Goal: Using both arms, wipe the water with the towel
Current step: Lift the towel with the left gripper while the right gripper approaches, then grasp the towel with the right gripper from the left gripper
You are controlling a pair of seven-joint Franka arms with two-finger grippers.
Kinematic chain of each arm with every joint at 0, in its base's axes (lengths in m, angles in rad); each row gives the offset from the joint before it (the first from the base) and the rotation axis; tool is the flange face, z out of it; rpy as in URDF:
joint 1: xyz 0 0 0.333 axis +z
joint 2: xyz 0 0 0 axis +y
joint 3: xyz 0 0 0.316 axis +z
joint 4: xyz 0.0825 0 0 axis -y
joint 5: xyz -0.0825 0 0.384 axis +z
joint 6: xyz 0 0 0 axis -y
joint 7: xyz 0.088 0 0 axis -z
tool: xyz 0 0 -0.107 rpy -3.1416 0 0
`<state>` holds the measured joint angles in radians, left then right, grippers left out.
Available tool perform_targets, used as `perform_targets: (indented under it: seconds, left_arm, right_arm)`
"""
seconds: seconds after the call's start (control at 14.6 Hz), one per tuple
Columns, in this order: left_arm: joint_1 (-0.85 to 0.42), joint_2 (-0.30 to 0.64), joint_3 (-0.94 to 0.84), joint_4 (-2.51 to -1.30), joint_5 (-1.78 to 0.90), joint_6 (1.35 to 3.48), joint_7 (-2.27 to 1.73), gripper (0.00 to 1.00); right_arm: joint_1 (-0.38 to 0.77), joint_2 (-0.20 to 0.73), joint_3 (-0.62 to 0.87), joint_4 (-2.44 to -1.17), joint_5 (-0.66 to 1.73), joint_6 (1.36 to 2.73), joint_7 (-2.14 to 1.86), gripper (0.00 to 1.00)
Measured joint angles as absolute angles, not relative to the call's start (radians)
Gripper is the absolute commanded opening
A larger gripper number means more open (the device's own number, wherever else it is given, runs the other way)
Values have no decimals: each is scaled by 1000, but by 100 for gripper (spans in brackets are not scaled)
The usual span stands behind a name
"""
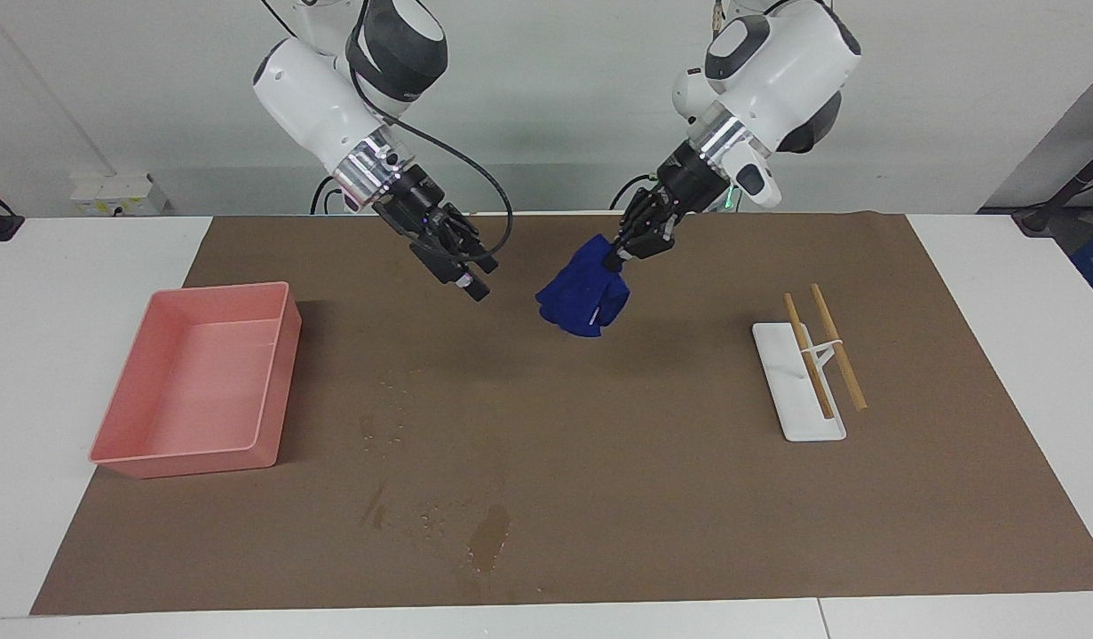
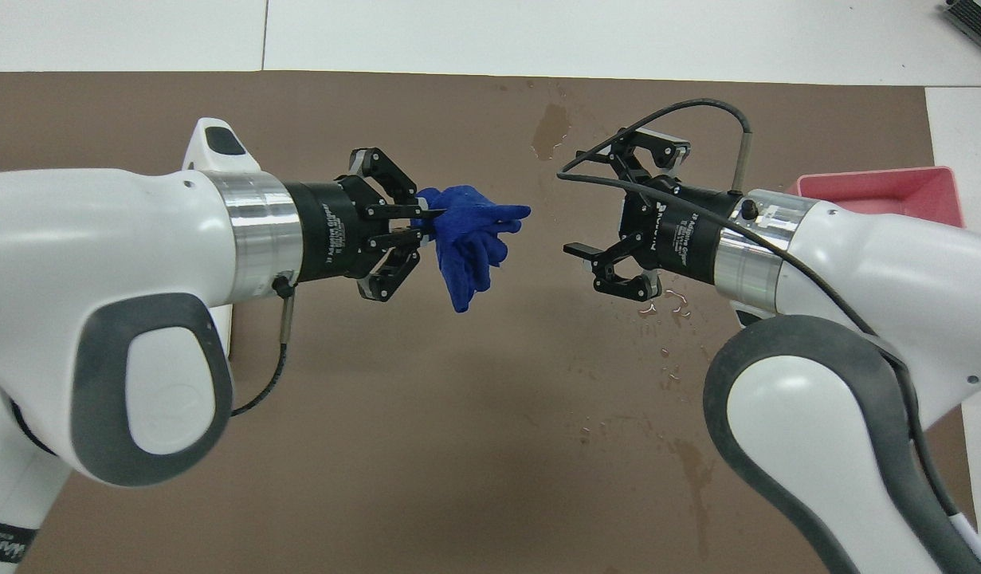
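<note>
The left gripper (image 1: 615, 257) pinches the towel (image 1: 583, 300), which droops limp and light below its fingertips above the mat, so the wide-open right gripper (image 1: 471, 275) should take a loose hanging corner.

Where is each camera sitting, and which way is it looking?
Facing view: high across the table, looking at the robots; both arms show from the wrist joints down, left hand shut on the towel, right hand open.
Overhead view: high above the robots' end, looking forward and steeply down; both forearms enter from the bottom corners.
Shared: towel, both hands, water, pink tray, brown mat.
</note>
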<state>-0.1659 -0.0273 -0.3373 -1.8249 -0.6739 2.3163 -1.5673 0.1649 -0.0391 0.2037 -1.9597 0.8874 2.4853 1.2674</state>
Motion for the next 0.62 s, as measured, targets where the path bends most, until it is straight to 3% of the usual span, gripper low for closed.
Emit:
perform_targets:
  seconds: [0.34, 0.62]
  left_arm:
    - [-274, -32, -338, -1871, -675, 2494, -1622, 0]
    - [-298, -43, -338, -1874, -675, 2507, -1683, 0]
  right_arm:
    - [239, -35, 204, -1965, 889, 2486, 1279, 100]
    - [246, -36, 203, -1981, 889, 2486, 1282, 100]
